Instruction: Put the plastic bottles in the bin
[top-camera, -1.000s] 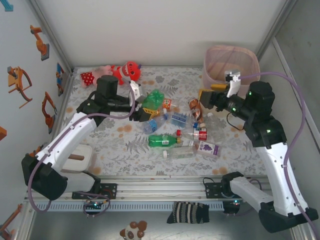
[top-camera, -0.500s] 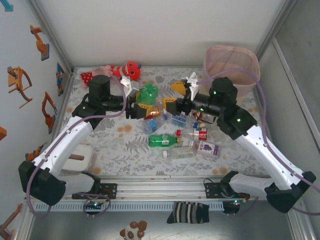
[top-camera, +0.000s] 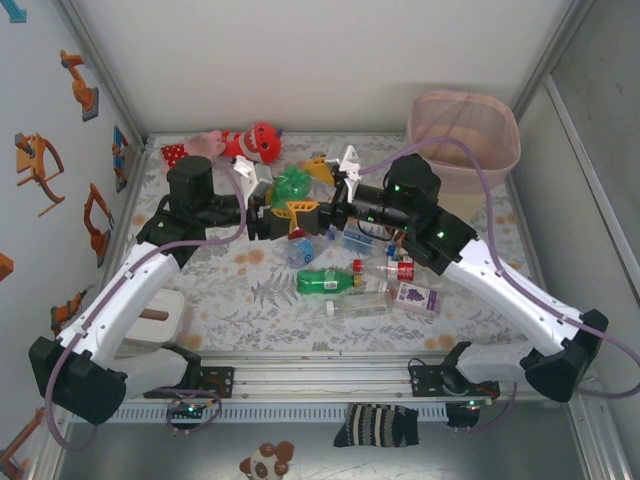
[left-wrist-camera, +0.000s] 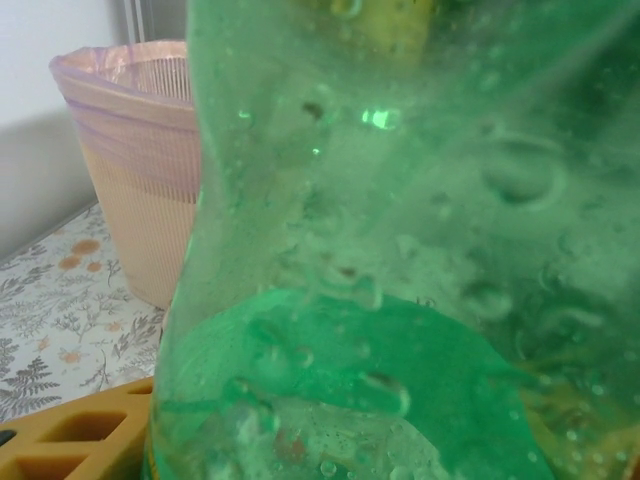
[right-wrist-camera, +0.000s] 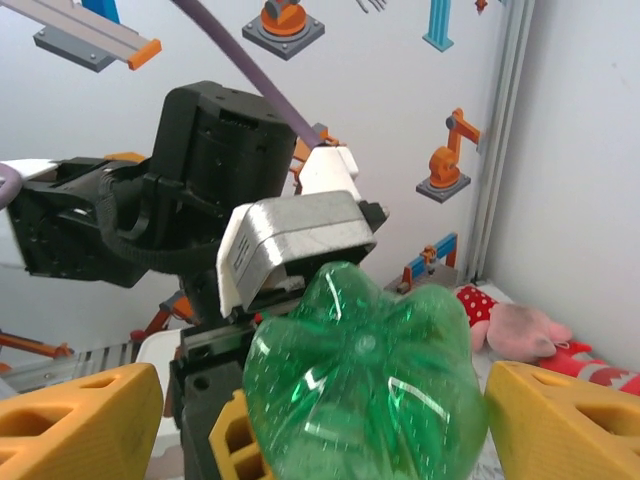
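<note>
My left gripper (top-camera: 284, 203) is shut on a green plastic bottle (top-camera: 293, 186) and holds it above the table's middle, its base pointing right. In the left wrist view the green bottle (left-wrist-camera: 400, 250) is pressed close, with the pink-rimmed bin (left-wrist-camera: 130, 200) behind it. My right gripper (top-camera: 313, 188) is open, and its yellow fingers (right-wrist-camera: 80, 420) stand either side of the bottle's base (right-wrist-camera: 365, 390) with gaps showing. The bin (top-camera: 463, 130) stands at the far right. More plastic bottles lie on the table: a green one (top-camera: 330, 282) and a clear one (top-camera: 355, 305), beside a purple-labelled carton (top-camera: 415, 297).
Red and pink plush toys (top-camera: 250, 142) lie at the back left. A white box (top-camera: 160, 320) sits near the left arm's base. Metal frame posts and walls close in the table's sides. The two arms meet over the floral mat (top-camera: 240, 290).
My right arm swung from the bin leftward to the held green bottle and its jaws widened. The left gripper carried the bottle slightly back and up.
</note>
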